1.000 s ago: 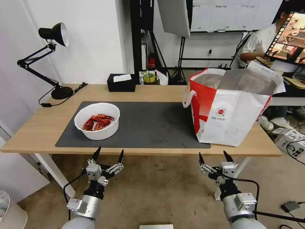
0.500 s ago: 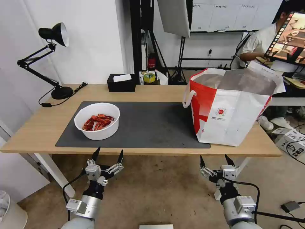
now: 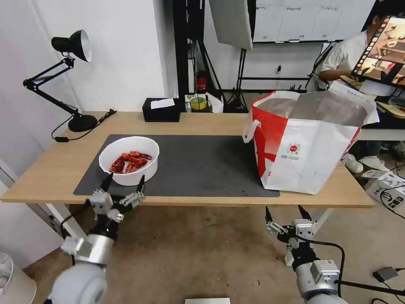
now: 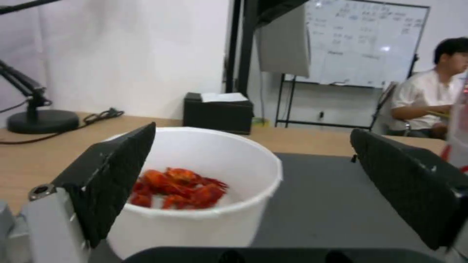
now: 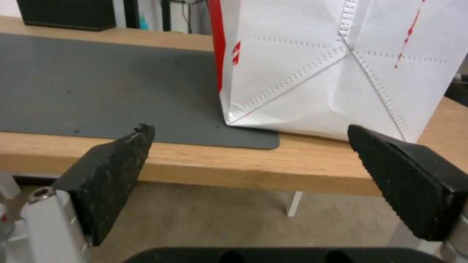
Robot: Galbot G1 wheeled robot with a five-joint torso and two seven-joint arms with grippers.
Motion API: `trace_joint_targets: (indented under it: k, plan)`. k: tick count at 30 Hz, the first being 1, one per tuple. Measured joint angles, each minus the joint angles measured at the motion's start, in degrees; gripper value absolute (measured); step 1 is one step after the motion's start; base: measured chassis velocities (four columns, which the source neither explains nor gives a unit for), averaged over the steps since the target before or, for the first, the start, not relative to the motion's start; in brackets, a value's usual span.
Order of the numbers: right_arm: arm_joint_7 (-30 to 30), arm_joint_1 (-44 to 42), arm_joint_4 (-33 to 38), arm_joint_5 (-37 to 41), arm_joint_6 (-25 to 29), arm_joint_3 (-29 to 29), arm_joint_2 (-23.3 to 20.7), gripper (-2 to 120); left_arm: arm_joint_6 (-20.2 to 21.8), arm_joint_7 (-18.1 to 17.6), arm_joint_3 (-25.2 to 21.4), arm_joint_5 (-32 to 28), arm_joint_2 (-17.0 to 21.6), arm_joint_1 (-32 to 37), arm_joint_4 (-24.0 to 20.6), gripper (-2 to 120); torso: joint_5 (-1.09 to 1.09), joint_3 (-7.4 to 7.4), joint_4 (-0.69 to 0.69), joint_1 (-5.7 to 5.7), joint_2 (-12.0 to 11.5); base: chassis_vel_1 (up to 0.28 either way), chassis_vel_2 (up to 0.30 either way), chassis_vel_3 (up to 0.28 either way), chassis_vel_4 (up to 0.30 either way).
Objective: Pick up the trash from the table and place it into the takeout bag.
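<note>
Left hand (image 3: 122, 184), fingers spread wide, now raised from in front of the long light-wood surface (image 3: 211, 122) towards the near rim of the white round bowl of red crayfish shells (image 3: 129, 160), ready to grasp; right hand (image 3: 285, 214) wide too, parked low.

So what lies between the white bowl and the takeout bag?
Only bare dark grey mat separates the white bowl from the takeout bag, as the head view shows.

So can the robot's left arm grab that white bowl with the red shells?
Probably yes. The left gripper is open just short of and above the white bowl, with nothing between them.
</note>
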Motion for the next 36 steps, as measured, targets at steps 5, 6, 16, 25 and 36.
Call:
trace_joint_targets:
  k: [5, 6, 16, 25, 36]
  plan:
    - [-0.02, 0.01, 0.0, 0.01, 0.0, 0.0, 0.0, 100, 4.07, -2.96, 0.05, -5.17, 3.76, -4.1, 0.9, 100, -0.01, 0.0, -0.01, 0.0, 0.01, 0.0, 0.0, 0.0, 0.0]
    - [-0.01, 0.01, 0.0, 0.01, 0.0, 0.0, 0.0, 100, 4.66, -3.4, 0.19, -5.94, 4.31, -4.82, 1.21, 100, 0.0, 0.0, -0.01, 0.0, 0.0, 0.0, 0.0, 0.0, 0.0]
    - [-0.05, 0.04, 0.0, 0.03, 0.01, 0.0, 0.0, 100, 15.66, -8.61, 6.71, -20.0, 13.35, -22.01, 10.17, 100, 0.0, 0.01, -0.02, 0.01, 0.0, 0.0, 0.0, 0.0, 0.0]
    - [-0.06, 0.06, -0.02, 0.06, 0.04, 0.01, -0.01, 100, 30.19, -11.27, 12.87, -31.06, 17.32, -36.81, 21.49, 100, -0.01, 0.0, -0.01, 0.01, 0.0, 0.0, 0.0, 0.0, 0.0]
    - [-0.06, 0.06, -0.02, 0.05, 0.05, 0.01, -0.01, 100, 42.2, -18.51, 14.27, -42.47, 16.63, -43.56, 26.24, 100, 0.0, 0.0, -0.01, 0.01, 0.0, 0.0, 0.0, 0.0, 0.0]
